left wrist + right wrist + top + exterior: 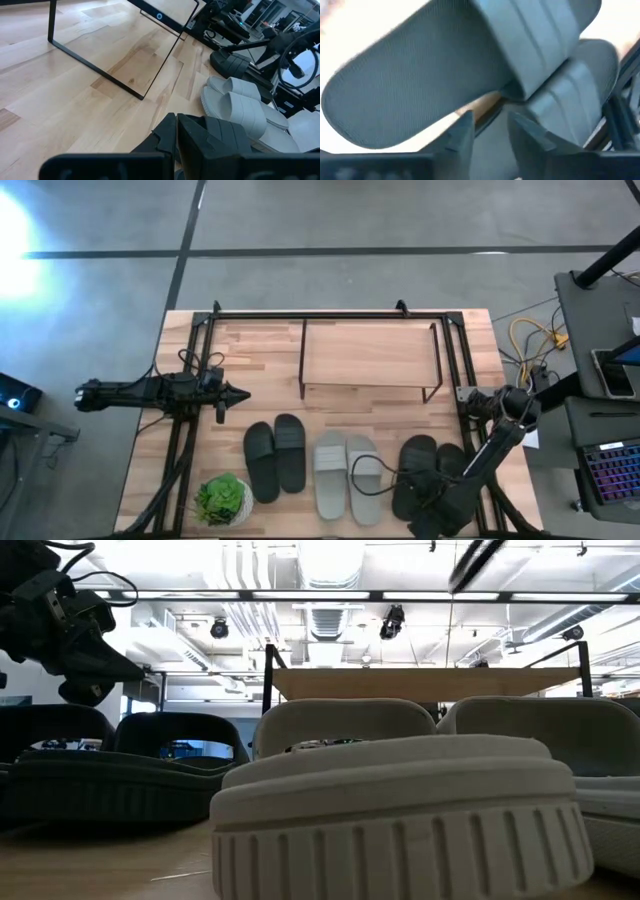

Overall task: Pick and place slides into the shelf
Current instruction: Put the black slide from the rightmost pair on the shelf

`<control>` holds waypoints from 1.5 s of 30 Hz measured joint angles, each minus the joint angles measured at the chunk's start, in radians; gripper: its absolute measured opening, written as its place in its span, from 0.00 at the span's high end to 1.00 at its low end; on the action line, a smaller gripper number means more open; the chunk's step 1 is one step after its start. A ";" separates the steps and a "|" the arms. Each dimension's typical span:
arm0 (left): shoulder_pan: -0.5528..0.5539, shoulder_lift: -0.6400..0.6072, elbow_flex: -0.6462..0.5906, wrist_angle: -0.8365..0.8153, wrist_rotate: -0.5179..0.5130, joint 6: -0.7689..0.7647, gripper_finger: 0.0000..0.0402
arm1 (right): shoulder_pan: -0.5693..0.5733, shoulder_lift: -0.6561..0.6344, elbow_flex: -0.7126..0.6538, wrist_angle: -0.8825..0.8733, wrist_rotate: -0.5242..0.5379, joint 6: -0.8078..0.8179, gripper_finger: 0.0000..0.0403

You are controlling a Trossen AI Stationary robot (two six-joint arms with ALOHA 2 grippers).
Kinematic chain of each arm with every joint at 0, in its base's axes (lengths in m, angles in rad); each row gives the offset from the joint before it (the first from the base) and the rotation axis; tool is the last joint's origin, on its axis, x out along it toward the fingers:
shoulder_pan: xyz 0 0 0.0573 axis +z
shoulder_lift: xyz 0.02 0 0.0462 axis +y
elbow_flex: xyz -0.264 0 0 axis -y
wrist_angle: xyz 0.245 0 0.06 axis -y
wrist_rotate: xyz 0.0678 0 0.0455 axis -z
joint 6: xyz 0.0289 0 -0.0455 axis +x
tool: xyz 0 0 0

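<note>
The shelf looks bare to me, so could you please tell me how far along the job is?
Nothing is done: the shelf holds no slides. The right tool is down over the black pair on the right, gripping nothing yet. The left tool waits shut. The light grey pair and left black pair remain.

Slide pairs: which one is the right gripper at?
The dark pair on the right of the row, in front of the shelf. The right gripper hangs over it; the light grey pair and the other dark pair lie farther left.
</note>
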 joint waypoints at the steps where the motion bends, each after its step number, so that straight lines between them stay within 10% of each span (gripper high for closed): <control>1: 0.000 0.000 0.000 0.000 0.001 0.000 1.00 | 0.004 -0.001 0.000 -0.008 0.008 -0.014 0.64; 45: 0.000 0.000 0.000 0.000 0.000 0.000 1.00 | -0.036 0.131 0.023 -0.163 0.274 -0.397 0.53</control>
